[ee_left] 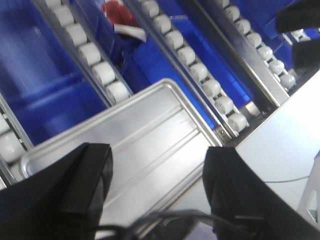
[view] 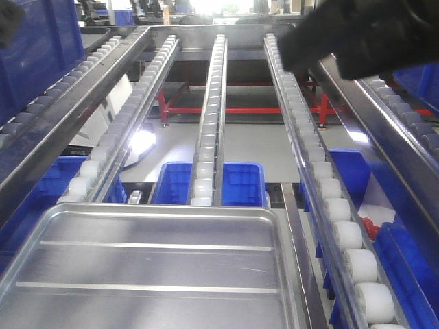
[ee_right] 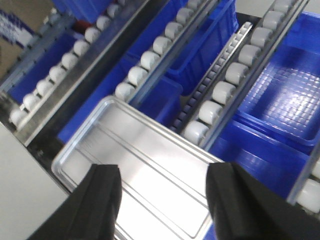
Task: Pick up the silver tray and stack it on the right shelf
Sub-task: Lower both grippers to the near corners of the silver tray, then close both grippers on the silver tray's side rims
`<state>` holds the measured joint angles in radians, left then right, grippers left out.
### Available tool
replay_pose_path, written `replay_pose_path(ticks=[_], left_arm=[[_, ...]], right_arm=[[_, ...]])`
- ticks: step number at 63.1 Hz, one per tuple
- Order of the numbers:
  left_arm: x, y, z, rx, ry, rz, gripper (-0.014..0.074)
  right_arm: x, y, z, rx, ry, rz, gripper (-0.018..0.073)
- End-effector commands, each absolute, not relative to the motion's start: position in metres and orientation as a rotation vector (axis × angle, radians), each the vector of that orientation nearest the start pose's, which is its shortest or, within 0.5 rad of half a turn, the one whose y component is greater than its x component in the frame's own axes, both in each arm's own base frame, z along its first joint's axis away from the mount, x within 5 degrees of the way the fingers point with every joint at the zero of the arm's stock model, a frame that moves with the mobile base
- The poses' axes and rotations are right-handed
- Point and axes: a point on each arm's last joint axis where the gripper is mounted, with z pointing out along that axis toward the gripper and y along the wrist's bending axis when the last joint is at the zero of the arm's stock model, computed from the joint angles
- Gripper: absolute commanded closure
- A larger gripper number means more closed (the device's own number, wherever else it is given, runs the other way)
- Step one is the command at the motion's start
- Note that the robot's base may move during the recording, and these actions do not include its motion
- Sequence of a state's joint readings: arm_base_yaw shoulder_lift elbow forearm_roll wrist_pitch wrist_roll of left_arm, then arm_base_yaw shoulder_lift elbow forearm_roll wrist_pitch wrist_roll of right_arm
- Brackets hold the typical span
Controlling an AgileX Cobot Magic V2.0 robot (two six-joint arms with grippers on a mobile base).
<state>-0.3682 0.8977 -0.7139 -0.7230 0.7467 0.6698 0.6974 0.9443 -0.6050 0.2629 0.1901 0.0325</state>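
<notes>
Apparently the silver tray (view: 151, 267) still lies in front of me, not yet on the right shelf (view: 209, 123), with the left gripper (ee_left: 157, 152) and right gripper (ee_right: 165, 172) spread empty above it, so grabbing and stacking it seem left.

Floor (view: 260, 140): pale grey, smooth, with one bright glare patch (view: 142, 142) on it at left. Far end of the room: strong white light (view: 212, 7), washed out; source cannot be told. Blue plastic bins (view: 236, 184) sit low, side by side. One at right holds a red object (view: 370, 225), too small to identify. Right wrist view: a gridded bin (ee_right: 285, 95), its bottom shining under overhead light. Large blue crate (view: 38, 48) at upper left. Pale flat surface (ee_left: 280, 150) at lower right of the left wrist view.
</notes>
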Motion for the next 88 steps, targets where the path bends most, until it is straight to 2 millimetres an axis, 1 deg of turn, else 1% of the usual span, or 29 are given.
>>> replay_pose_path(ticks=[1,7,12,21,29,35,38,42,47,50,54,58,66,69,76,88], left_arm=[[0.147,-0.102,0.323,0.667,2.153,-0.737,0.0278],[0.151,-0.099,0.314,0.649,2.272,-0.662,0.0279],[0.155,-0.094,0.31,0.622,2.345,-0.581,0.0279],[0.162,-0.088,0.309,0.568,2.464,-0.463,0.0281],[0.168,-0.085,0.304,0.502,2.595,-0.388,0.0281],[0.172,-0.09,0.297,0.453,2.665,-0.348,0.0281],[0.174,-0.094,0.293,0.442,2.687,-0.33,0.0281],[0.177,-0.101,0.285,0.436,2.722,-0.279,0.0281],[0.179,-0.111,0.277,0.451,2.747,-0.211,0.0281],[0.183,-0.115,0.272,0.444,2.746,-0.14,0.0281],[0.187,-0.122,0.267,0.377,2.734,-0.114,0.0281],[0.192,-0.127,0.264,0.337,2.712,-0.133,0.0281],[0.198,-0.133,0.266,0.312,2.644,-0.212,0.0281],[0.2,-0.133,0.266,0.285,2.637,-0.224,0.0281],[0.202,-0.135,0.264,0.282,2.625,-0.236,0.0281],[0.209,-0.14,0.249,0.26,2.672,-0.217,0.0281]], right_arm=[[0.151,0.132,0.318,-0.387,1.929,0.731,0.008],[0.15,0.136,0.311,-0.446,2.059,0.716,0.0081],[0.154,0.141,0.302,-0.461,2.169,0.706,0.0081],[0.17,0.157,0.278,-0.42,2.377,0.685,0.0085],[0.185,0.17,0.264,-0.343,2.519,0.652,0.0109],[0.197,0.175,0.257,-0.312,2.598,0.556,0.0113],[0.203,0.175,0.255,-0.304,2.623,0.483,0.0113],[0.21,0.173,0.254,-0.243,2.664,0.379,0.0113],[0.218,0.173,0.252,-0.199,2.67,0.286,0.0113],[0.221,0.175,0.253,-0.182,2.668,0.287,0.0113],[0.223,0.178,0.252,-0.169,2.664,0.311,0.0113],[0.223,0.181,0.25,-0.149,2.67,0.341,0.0113],[0.223,0.185,0.247,-0.106,2.694,0.389,0.0113],[0.224,0.185,0.246,-0.104,2.695,0.391,0.0113],[0.226,0.187,0.242,-0.107,2.701,0.384,0.0113],[0.23,0.191,0.228,-0.11,2.734,0.356,0.0113]])
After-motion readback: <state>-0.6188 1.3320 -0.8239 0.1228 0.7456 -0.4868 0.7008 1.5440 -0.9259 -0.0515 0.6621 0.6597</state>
